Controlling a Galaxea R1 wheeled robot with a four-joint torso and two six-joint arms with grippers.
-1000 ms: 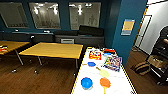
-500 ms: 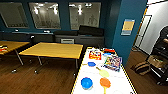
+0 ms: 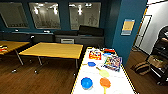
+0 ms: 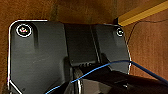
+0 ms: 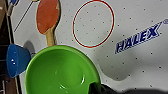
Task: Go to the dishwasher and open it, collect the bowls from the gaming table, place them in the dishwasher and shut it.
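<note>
The gaming table [image 3: 117, 83] with a glossy white top and yellow sides stands at the lower right of the head view. On its near end rests a blue bowl [image 3: 86, 83]. In the right wrist view a light green bowl [image 5: 60, 72] hangs just above the white top [image 5: 140, 15] and throws a shadow on it. My right gripper [image 5: 100, 88] is shut on its rim. The blue bowl [image 5: 15, 60] sits near the table's edge beside it. The dishwasher is out of view.
An orange paddle [image 3: 105, 83] [image 5: 47, 17], a pale green paddle [image 3: 103, 73], a blue paddle [image 3: 91, 64] and colourful boxes [image 3: 112, 62] lie on the gaming table. Plain yellow-wood tables [image 3: 53, 50] stand to the left on the wooden floor. A blue wall [image 3: 127, 32] rises at the right.
</note>
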